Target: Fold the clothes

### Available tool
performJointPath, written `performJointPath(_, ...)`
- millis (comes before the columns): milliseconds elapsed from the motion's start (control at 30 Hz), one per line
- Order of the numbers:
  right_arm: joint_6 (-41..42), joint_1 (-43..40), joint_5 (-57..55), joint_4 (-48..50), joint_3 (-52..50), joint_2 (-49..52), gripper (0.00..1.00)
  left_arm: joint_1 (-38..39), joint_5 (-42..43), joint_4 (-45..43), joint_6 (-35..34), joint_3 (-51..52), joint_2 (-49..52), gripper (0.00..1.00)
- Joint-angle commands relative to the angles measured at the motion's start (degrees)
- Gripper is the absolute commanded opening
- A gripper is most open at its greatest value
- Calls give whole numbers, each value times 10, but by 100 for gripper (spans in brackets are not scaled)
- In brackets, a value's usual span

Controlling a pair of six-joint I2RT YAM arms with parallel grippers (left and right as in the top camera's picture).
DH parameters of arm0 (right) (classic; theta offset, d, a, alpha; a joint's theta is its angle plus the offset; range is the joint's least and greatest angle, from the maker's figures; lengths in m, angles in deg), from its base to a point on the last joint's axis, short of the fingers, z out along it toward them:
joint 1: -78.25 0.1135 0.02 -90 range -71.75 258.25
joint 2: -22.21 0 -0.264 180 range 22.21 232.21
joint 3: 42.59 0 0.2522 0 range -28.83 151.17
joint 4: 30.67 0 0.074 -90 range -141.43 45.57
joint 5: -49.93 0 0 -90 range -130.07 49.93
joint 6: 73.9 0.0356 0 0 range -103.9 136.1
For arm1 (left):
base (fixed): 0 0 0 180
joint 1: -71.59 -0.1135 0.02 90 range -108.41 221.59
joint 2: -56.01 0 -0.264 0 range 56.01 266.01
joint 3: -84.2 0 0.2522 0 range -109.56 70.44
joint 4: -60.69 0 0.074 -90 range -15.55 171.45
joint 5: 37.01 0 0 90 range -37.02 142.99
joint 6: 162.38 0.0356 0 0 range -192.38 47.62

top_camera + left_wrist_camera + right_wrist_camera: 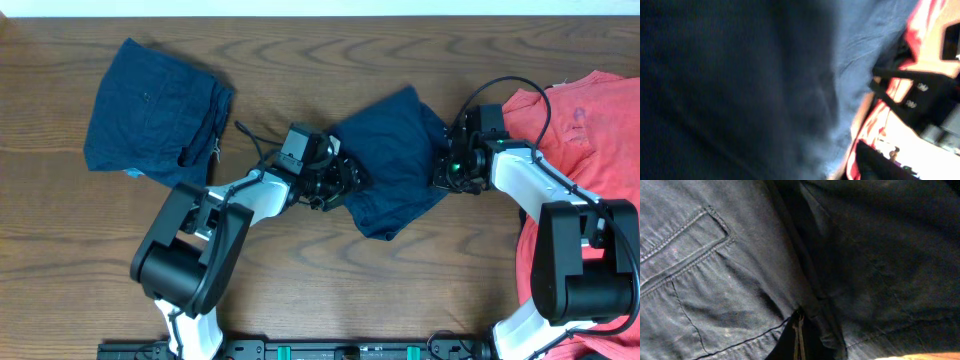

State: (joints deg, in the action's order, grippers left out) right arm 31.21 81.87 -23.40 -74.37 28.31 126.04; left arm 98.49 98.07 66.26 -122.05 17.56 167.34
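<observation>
Dark navy shorts (392, 160) lie bunched in the middle of the table between my two grippers. My left gripper (338, 182) is closing on their left edge; in the left wrist view blurred navy cloth (740, 90) fills the frame and hides the jaws. My right gripper (444, 172) is at their right edge. In the right wrist view its fingers (798, 339) are pressed together in a fold of the shorts (730, 280), beside a stitched pocket. A second, folded pair of navy shorts (150, 110) lies at the far left.
A pile of coral-red clothes (585, 130) lies along the right edge, under my right arm; it also shows in the left wrist view (920, 30). The table is dark wood (330, 280).
</observation>
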Motion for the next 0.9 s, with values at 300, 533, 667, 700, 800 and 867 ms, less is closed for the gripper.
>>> performJointPath(300,4,6,5,-47,-29,-126,2,3,54,148,96,24,43,9)
performJointPath(533,-10,37,14,-51,-32,-111,1,3,82,206,152,24,43,13)
performJointPath(667,5,61,1,-64,-41,-76,1,0,83,179,151,23,43,23)
performJointPath(700,19,64,-14,-70,-42,-68,1,-1,83,176,152,22,42,26)
performJointPath(800,60,66,-64,-76,-45,-42,1,-8,83,175,157,20,35,40)
performJointPath(867,61,63,-71,-71,-45,-26,1,-15,83,176,175,20,25,53)
